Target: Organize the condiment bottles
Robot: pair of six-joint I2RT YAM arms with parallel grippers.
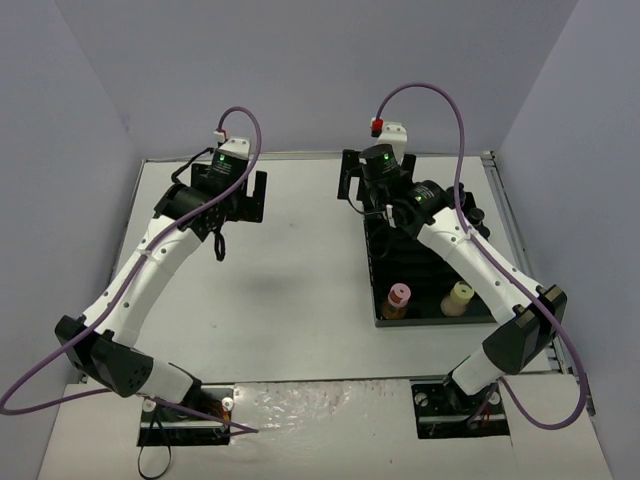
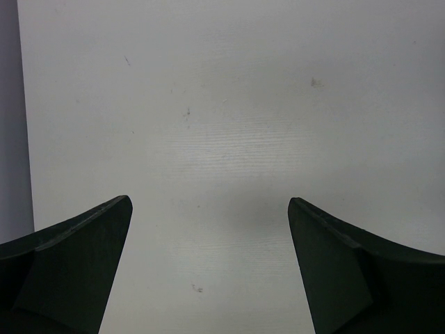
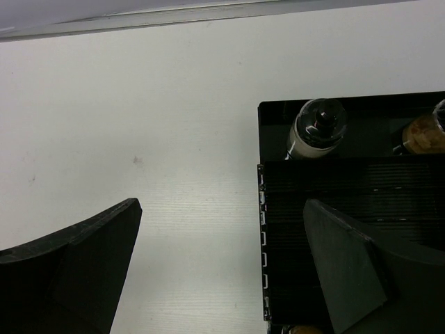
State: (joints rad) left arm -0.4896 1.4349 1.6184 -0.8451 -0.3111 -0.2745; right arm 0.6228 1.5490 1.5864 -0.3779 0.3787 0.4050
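The condiment bottles stand in a black slotted tray (image 1: 424, 268) on the right of the table. A pink-capped jar (image 1: 398, 296) and a pale-yellow-capped jar (image 1: 459, 297) are at its near end. The right wrist view shows the tray (image 3: 348, 198) with a black-capped jar of pale contents (image 3: 317, 129) and a brown-filled jar (image 3: 424, 136) at its far end. My right gripper (image 3: 222, 203) is open and empty, straddling the tray's left edge; from above the right gripper (image 1: 368, 188) is at the tray's far left corner. My left gripper (image 2: 208, 202) is open over bare table; from above the left gripper (image 1: 233, 198) is at the far left.
Grey walls close in the white table (image 1: 290, 290) at the back and sides. A raised metal rim (image 1: 300, 156) runs along the far edge. Purple cables loop over both arms.
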